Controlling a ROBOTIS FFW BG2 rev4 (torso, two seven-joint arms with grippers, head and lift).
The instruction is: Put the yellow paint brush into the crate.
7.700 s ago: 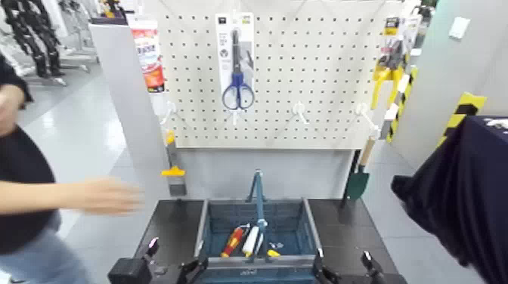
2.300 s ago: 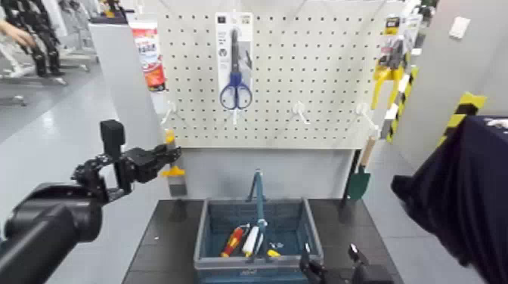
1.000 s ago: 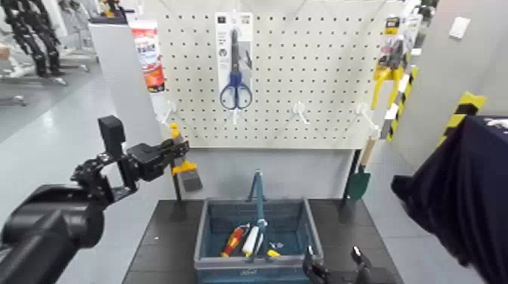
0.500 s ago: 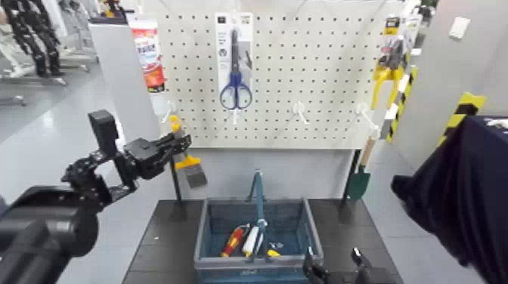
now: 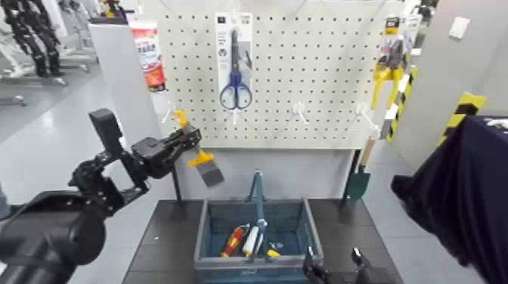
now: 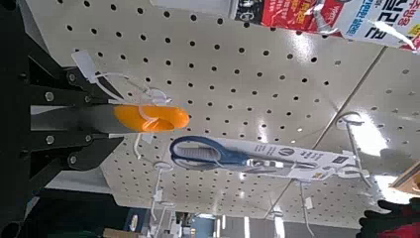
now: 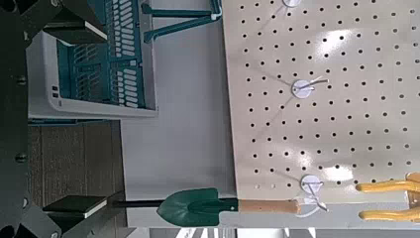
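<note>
- One pegboard (image 5: 325, 68) fills the background, and from its left side the brush has been drawn away: a second ago it hung close to the hook (image 5: 167, 112), and now it is tilted, carried nearer the crate's side.
- The crate (image 5: 295, 263) is stood below on the dark table (image 5: 348, 226), its handle bar raised at the middle; a screwdriver (image 5: 233, 243) is already held inside. The drop has yet to be made.
- The left gripper (image 5: 196, 137) is placed in front of the board's lower left edge, above and to the left of the crate. The step in hand is judged to be the carry, with sideways and downward travel still needed.
- The right gripper (image 5: 332, 255) is kept idle by the crate's near right corner, its jaws spread with nothing between them.
- The brush (image 5: 202, 159) is hung in the air, yellow tip up, bristles slanted down towards the crate. Snagging on the handle bar should be guarded against.
- The left jaws are pressed together on the slim handle, just below the yellow tip; nothing else is seen to be pinched. Some swivel of the brush may be expected.
</note>
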